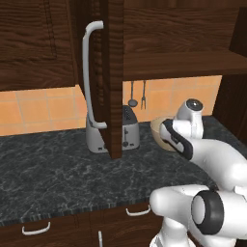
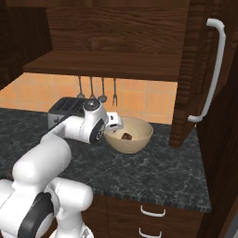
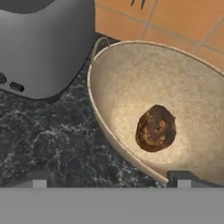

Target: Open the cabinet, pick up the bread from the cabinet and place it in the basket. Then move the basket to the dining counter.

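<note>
Dark marbled kitchen worktop (image 2: 153, 172) under an open cabinet (image 2: 197, 69), with the bread already in the basket.

From my screen I see the brown bread (image 3: 155, 128) lying inside the tan basket (image 3: 118, 87), a little off the middle. The basket sits on the worktop just beside the grey toaster (image 1: 126, 129). My gripper (image 3: 111, 178) hangs right over the near rim of the basket, its two finger tips (image 3: 38, 179) spread wide apart and holding nothing. The cabinet door with its long silver handle (image 1: 89, 72) stands swung out. Some kitchen tools (image 2: 96, 90) hang on the orange tiled wall (image 2: 42, 90).
</note>
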Tool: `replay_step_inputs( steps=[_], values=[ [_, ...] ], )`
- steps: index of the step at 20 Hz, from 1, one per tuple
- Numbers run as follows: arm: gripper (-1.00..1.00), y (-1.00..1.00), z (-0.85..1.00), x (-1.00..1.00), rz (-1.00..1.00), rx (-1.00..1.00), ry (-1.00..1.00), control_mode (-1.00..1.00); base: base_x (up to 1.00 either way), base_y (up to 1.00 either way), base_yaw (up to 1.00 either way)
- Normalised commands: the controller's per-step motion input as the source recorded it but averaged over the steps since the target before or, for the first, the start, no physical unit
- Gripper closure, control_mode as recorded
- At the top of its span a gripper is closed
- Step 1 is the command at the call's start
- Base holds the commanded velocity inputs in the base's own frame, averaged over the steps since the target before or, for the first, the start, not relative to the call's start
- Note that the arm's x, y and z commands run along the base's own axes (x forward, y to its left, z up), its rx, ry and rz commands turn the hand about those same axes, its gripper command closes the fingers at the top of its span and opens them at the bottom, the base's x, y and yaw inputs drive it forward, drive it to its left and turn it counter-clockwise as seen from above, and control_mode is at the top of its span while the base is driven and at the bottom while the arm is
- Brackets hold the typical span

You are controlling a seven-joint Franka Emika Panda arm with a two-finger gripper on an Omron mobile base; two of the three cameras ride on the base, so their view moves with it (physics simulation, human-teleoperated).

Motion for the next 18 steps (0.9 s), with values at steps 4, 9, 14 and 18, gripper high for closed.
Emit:
replay_step_inputs(
  steps=[4,9,14,18],
  values=[
    [-1.0,0.0,-0.22,0.54,0.2,-0.13,0.05,-1.0,0.0,0.0,0.0],
    [-1.0,0.0,-0.44,0.22,0.16,-0.17,0.04,-1.0,0.0,0.0,0.0],
    [-1.0,-0.07,-0.54,0.05,0.11,-0.16,0.04,-1.0,0.0,0.0,0.0],
    [-1.0,-0.14,-0.61,0.13,0.09,-0.12,0.06,-1.0,0.0,0.0,0.0]
  ],
)
